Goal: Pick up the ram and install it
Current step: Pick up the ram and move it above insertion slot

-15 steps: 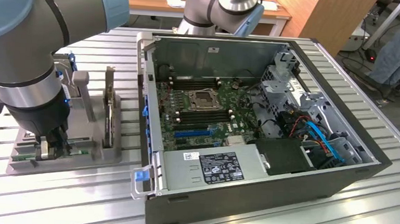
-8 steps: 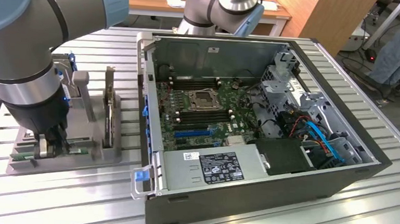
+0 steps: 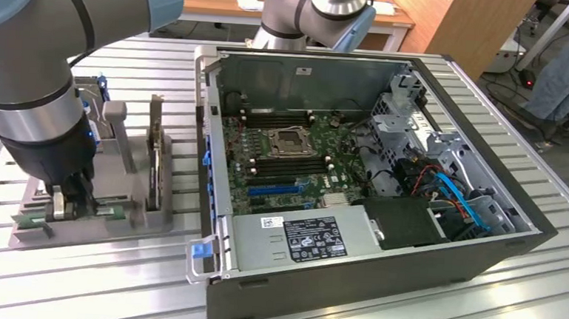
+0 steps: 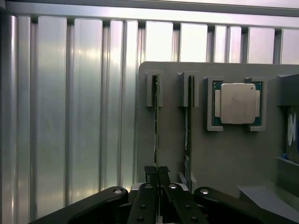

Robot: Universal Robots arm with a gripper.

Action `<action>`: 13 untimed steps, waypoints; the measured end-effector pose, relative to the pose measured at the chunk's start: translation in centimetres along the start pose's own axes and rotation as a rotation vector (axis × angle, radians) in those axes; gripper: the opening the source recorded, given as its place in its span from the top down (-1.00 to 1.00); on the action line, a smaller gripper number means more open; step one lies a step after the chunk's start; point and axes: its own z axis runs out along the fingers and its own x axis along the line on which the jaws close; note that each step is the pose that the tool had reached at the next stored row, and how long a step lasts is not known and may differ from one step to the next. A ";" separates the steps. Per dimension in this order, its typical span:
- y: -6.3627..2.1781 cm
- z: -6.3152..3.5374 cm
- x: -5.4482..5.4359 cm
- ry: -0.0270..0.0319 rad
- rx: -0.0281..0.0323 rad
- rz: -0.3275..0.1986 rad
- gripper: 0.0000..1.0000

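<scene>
The ram (image 4: pixel 155 122) is a slim green stick standing on edge in the outermost slot of a grey holder (image 4: pixel 224 154). In the wrist view my gripper (image 4: pixel 157 173) has its black fingers (image 4: pixel 145 201) closed together on the stick's thin edge. In the exterior view the gripper (image 3: pixel 69 204) reaches straight down onto the holder (image 3: pixel 112 227) at that view's left. The ram (image 3: pixel 31 222) shows there as a green strip along the holder's near edge, partly hidden by the fingers.
A second stick (image 4: pixel 188 135) stands in the neighbouring slot, and a square silver processor chip (image 4: pixel 237 103) lies beyond it. The open computer case (image 3: pixel 363 172) with its motherboard (image 3: pixel 285 156) stands at the exterior view's right of the holder, on a ribbed metal table (image 3: pixel 89 281).
</scene>
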 end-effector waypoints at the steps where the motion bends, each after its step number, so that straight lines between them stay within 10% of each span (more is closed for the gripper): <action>1: 0.00 -0.17 0.0 0.0000 -0.0001 0.000 0.79; 13: 0.01 -2.79 -0.1 0.0000 0.0000 0.000 0.79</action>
